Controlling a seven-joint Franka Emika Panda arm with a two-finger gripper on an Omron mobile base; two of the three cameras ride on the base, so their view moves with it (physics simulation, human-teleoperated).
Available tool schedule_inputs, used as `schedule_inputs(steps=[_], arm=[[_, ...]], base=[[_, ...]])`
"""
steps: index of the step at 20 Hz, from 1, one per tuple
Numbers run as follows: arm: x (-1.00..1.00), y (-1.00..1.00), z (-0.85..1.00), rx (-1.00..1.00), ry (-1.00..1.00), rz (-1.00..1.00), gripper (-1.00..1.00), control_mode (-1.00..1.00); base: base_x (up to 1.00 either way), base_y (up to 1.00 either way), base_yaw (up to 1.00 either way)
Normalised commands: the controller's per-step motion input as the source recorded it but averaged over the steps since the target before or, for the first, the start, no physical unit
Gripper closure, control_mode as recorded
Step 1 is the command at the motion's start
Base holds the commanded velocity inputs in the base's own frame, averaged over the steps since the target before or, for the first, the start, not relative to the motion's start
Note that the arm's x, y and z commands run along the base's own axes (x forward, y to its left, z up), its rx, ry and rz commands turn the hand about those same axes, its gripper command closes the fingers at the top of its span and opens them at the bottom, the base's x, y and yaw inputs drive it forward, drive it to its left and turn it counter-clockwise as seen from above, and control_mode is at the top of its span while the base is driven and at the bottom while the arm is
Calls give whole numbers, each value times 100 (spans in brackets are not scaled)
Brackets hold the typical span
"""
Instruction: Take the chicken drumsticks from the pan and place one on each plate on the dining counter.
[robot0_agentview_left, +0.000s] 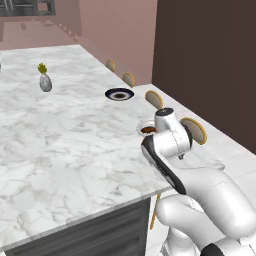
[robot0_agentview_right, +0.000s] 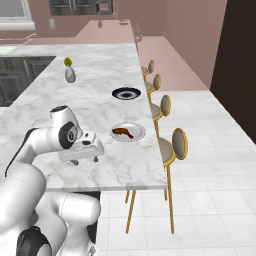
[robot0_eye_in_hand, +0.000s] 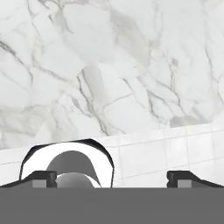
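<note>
Right base view: 1 drumstick (robot0_agentview_right: 123, 132) on pale plate (robot0_agentview_right: 128, 132); hand view: fingers (robot0_eye_in_hand: 112, 176) released, empty.

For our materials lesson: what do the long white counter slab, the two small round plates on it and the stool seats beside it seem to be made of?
The long white counter slab looks like polished marble, going by its grey veins. The pale plate and the dark black-rimmed plate look like smooth glazed ceramic, though that is uncertain. The round stool seats look grey-padded with yellow rims, perhaps wood.
</note>
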Motion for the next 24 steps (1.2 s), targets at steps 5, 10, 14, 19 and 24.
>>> schedule_inputs(steps=[5,10,14,19,24], arm=[[-31,0,2,0,2,0,-100,-100],[-10,0,-1,1,0,0,-100,-100],[0,0,0,0,0,0,-100,100],[0,0,0,0,0,0,-100,100],[0,0,0,0,0,0,-100,100]], base=[[0,0,0],[0,0,0],[-91,0,5],[-90,26,32],[-51,90,63]])
